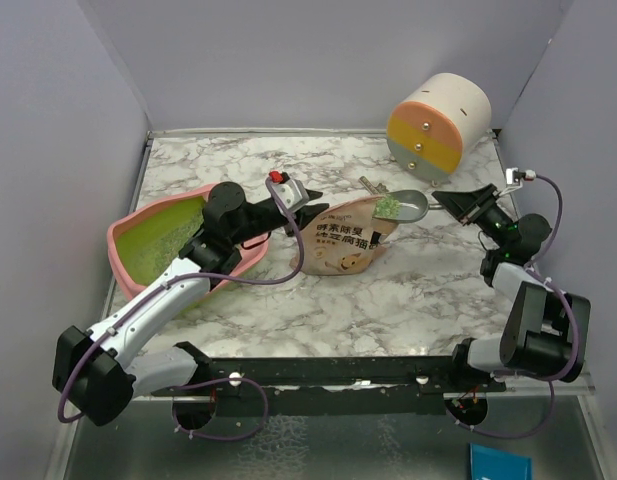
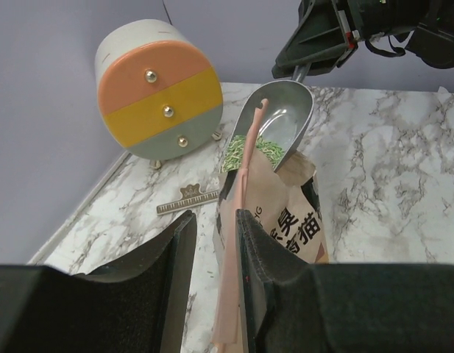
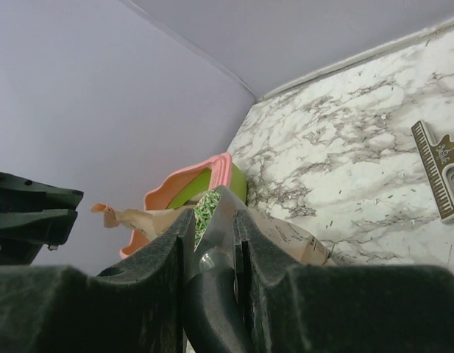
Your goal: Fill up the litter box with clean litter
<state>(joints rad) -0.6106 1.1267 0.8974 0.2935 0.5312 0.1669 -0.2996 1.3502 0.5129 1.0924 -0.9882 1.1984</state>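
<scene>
Litter box (image 1: 163, 240) at middle left of the top view: wide pink tray, yellow-green inside, on the marble tabletop (image 1: 408, 300), right end hidden under the left arm (image 1: 188, 280). Just right of it, at frame centre, a tan pouch (image 1: 343, 245) with black print, standing mouth up. Left gripper (image 1: 310, 205) at the pouch's upper left corner. Right gripper (image 1: 450, 200) right of centre, clamped on the handle of a grey scoop (image 1: 408, 205). Pale green litter (image 1: 386, 206) in the scoop's bowl, right over the pouch mouth. Round drawer unit (image 1: 438, 120) at upper right, well apart from the tray.

Left wrist view: fingers (image 2: 175, 279) apart along the bottom of the frame. In the gap, the pouch's (image 2: 285, 213) pink top strip, close against the right-hand finger and clear of the other; not pinched. Above, scoop (image 2: 282, 118) tipped down into the pouch mouth, litter (image 2: 245, 151) heaped at its front lip. Drawer unit (image 2: 160, 92) at upper left, a ribbed clip (image 2: 186, 198) flat on the tabletop below it. Right gripper (image 2: 315, 51) at top right, on the scoop handle.

Right wrist view: fingers (image 3: 157, 279) shut on the dark scoop handle at bottom centre. Beyond the fingertips, litter (image 3: 204, 209) in the bowl, then the litter box (image 3: 186, 187) at centre left, pink rim and green inside showing, past the pouch (image 3: 282, 234). Left gripper (image 3: 65, 209) black at the left edge, the pouch's pink tip just beside it, apart.
</scene>
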